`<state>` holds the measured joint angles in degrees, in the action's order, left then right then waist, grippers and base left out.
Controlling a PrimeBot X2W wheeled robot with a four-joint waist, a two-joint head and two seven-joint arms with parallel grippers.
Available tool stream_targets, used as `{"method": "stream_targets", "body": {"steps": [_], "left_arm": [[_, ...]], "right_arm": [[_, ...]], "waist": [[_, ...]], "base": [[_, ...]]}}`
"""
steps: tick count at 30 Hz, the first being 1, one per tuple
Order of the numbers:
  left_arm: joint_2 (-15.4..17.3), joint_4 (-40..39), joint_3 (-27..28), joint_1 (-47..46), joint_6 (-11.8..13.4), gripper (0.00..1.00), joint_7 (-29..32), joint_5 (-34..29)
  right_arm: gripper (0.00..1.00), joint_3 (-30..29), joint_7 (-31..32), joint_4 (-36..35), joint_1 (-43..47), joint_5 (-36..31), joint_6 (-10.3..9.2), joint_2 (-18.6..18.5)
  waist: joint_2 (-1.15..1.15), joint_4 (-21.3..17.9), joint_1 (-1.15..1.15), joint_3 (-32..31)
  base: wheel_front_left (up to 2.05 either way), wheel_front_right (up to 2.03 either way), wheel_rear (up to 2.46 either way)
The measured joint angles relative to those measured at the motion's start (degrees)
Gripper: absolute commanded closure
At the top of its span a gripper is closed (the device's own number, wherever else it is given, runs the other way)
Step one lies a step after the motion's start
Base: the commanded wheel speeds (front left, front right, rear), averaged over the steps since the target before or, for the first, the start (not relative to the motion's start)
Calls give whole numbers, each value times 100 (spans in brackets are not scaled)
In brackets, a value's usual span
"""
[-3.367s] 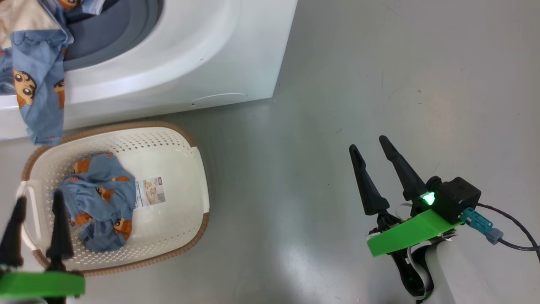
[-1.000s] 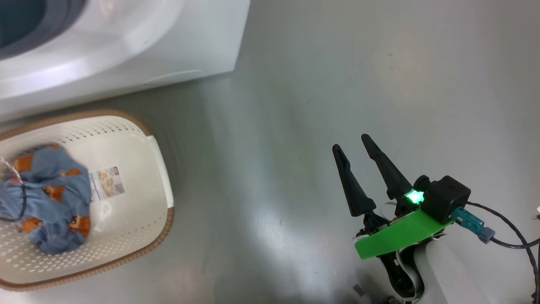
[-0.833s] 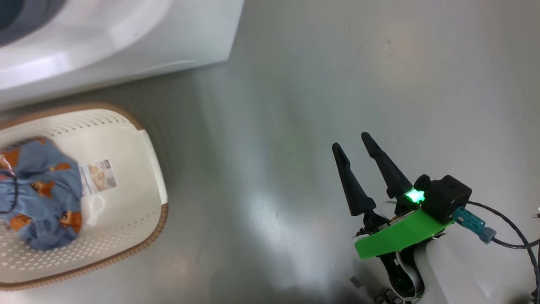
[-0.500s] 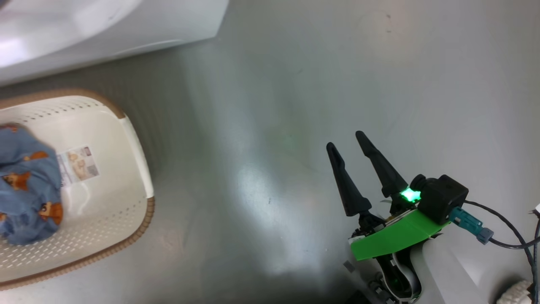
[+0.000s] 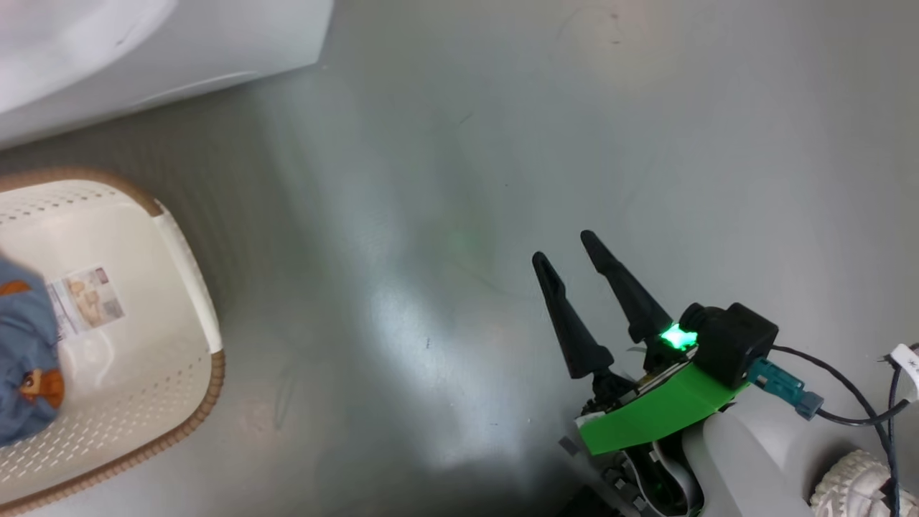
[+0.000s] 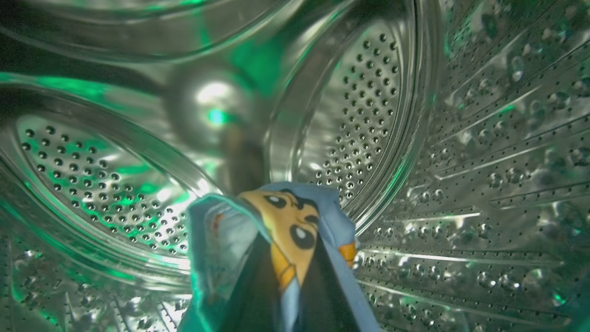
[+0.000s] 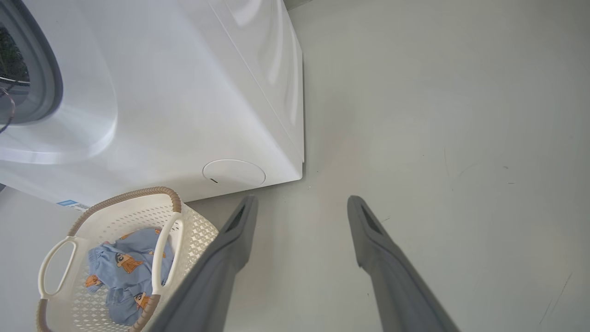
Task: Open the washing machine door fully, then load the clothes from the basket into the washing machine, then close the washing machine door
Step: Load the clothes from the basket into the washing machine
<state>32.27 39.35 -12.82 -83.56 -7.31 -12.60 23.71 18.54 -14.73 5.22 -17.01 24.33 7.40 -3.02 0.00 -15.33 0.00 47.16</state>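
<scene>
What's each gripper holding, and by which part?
Left gripper: blue printed garment, pinched at a bunched fold, inside the drum. Right gripper: open, holding nothing.

No wording is legible. A label sticker (image 5: pixel 85 301) on the bottom of the basket (image 5: pixel 143 373) carries print too blurred to read.

The right tool (image 5: pixel 563 246) has tapered black fingers (image 5: pixel 572 332), a green bracket (image 5: pixel 646 420), a black block (image 5: pixel 729 346) and cable (image 5: pixel 836 414).

Open floor (image 5: pixel 445 179) surrounds the right hand (image 5: pixel 563 246); the washing machine (image 5: pixel 165 50) and the basket (image 5: pixel 188 276) stand well to its left.
</scene>
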Motion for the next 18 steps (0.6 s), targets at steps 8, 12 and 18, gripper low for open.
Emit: {"method": "stream_targets", "body": {"steps": [8, 12, 18], "left_arm": [[153, 615, -388, -53, -1, 100, 833, 127], [189, 732, -455, -49, -1, 100, 833, 158], [164, 932, -560, -49, 33, 0, 715, 142]], "right_arm": [[0, 140, 0, 18, 67, 35, 0, 2], [0, 140, 0, 32, 66, 52, 0, 4], [0, 83, 0, 46, 61, 46, 0, 3]], "waist": [[0, -125, 0, -31], [0, -118, 0, -17], [0, -38, 0, -67]], "base": [[0, 0, 0], [0, 0, 0], [0, 0, 0]]}}
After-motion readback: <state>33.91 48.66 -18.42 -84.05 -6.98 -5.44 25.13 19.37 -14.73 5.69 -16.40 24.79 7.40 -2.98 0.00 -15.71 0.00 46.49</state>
